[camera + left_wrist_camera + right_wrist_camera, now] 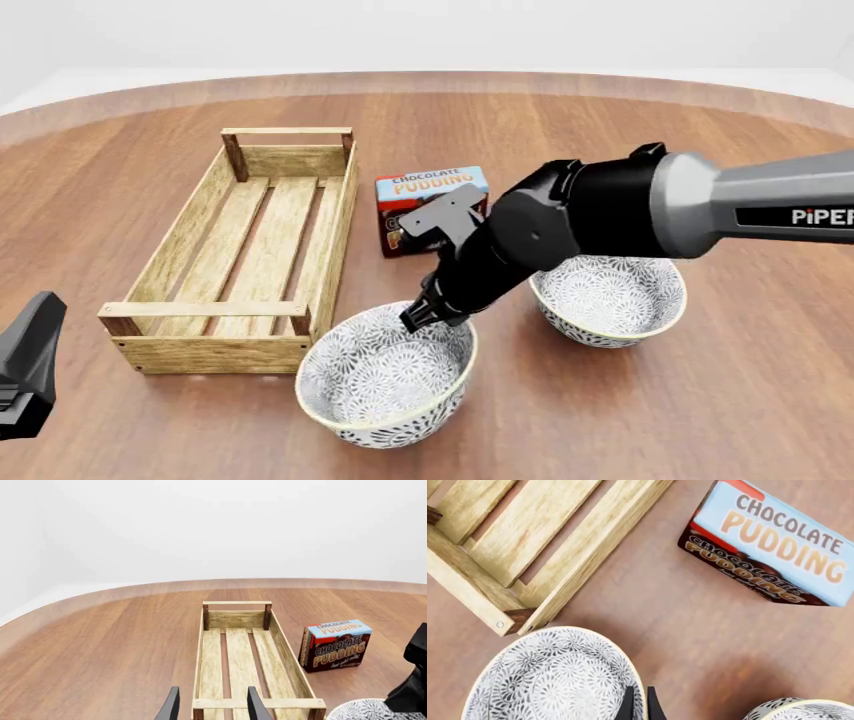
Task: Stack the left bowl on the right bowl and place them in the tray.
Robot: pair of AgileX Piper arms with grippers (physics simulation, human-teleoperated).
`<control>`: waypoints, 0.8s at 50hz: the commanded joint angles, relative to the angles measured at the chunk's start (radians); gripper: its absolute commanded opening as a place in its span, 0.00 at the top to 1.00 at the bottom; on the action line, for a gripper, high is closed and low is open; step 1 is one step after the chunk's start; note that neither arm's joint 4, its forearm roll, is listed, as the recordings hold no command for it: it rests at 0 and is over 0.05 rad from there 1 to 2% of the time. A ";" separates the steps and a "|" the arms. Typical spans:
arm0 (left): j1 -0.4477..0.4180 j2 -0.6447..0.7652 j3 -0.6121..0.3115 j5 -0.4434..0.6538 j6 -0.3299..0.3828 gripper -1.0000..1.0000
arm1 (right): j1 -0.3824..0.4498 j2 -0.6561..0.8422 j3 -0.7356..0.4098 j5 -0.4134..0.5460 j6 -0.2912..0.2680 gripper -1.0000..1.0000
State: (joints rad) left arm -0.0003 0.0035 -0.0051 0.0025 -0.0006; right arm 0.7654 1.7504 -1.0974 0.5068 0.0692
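tray [200,215] interior open, pudding box [430,207] beside it

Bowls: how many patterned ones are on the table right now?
2. One white floral-patterned bowl sits by the light-wood tray's near corner; the other patterned bowl sits to its right, partly behind the right arm.

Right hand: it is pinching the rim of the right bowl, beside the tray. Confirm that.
Not quite. The right hand pinches the rim of the left bowl, the one beside the tray, not the right bowl. The front view shows this, and the right wrist view shows its fingers astride that rim.
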 commanded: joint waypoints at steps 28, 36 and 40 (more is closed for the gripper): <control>0.000 0.000 0.000 0.000 0.000 0.00 | -0.156 -0.351 0.035 0.149 -0.082 1.00; 0.000 0.000 0.000 0.000 0.000 0.00 | -0.182 -0.427 -0.015 0.177 -0.035 1.00; 0.000 0.000 0.000 0.000 0.000 0.00 | -0.209 -0.472 -0.046 0.187 -0.011 1.00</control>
State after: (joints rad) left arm -0.0004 0.0035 -0.0051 0.0025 -0.0006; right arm 0.6021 1.3774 -1.0914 0.6647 0.0165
